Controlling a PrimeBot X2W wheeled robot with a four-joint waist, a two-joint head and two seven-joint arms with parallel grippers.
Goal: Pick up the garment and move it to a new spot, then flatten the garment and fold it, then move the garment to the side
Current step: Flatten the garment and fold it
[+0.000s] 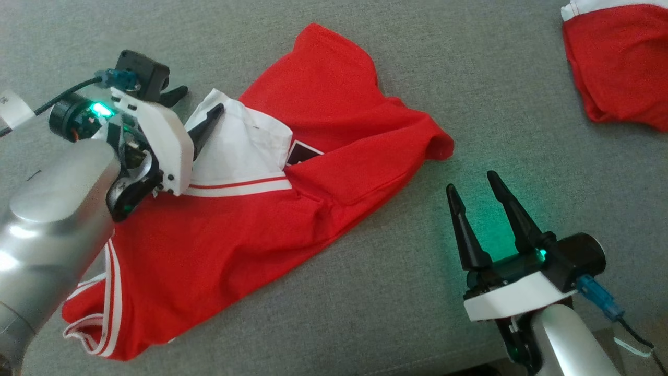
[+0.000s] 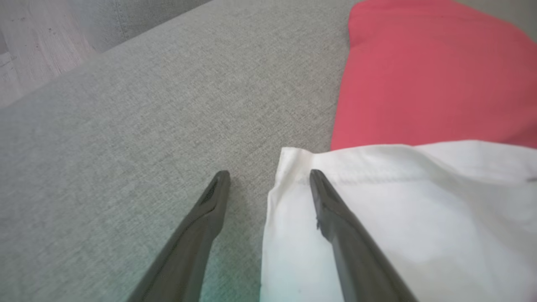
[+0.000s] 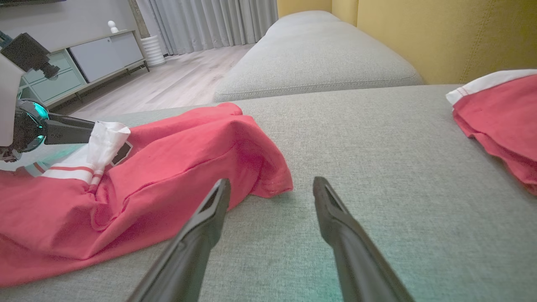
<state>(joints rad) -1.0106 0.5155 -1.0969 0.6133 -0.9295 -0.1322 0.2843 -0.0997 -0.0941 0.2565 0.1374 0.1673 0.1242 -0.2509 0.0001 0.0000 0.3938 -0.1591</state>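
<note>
Jaws wide apart on both arms, and nothing caught between either pair! Over on the left, the left gripper (image 1: 203, 99) is right down at the garment (image 1: 323, 104), a red piece with white striped trim, lying rumpled on the grey sofa (image 1: 365, 292) from the lower left of the head view up past its middle. From the left wrist view, the left gripper (image 2: 268, 173) straddles the edge of the white flap (image 2: 419, 201), one finger over that white cloth, the other over bare sofa (image 2: 147, 105); whether either tip actually touches, I cannot tell. A small black label (image 1: 302, 154) peeks out just beside the white flap (image 1: 240, 146). That silver left forearm (image 1: 47, 219) blocks the head view's sight of just a bit of the garment's left edge. Now the right gripper (image 1: 470, 181): it hovers over open cushion, off the garment's right-hand corner, with a green glow on the fabric beneath. In its own wrist view the right gripper (image 3: 272, 181) has the garment (image 3: 176, 147) and its bunched hem near the left-hand finger, not touching. A second red garment (image 1: 621, 62) with a white edge lies at the far upper right, well apart from the first. Beyond the sofa: a yellow padded panel (image 3: 440, 37), another grey cushion (image 3: 319, 54), wood floor (image 3: 176, 79), a pale cabinet (image 3: 96, 54) and curtains (image 3: 209, 21).
</note>
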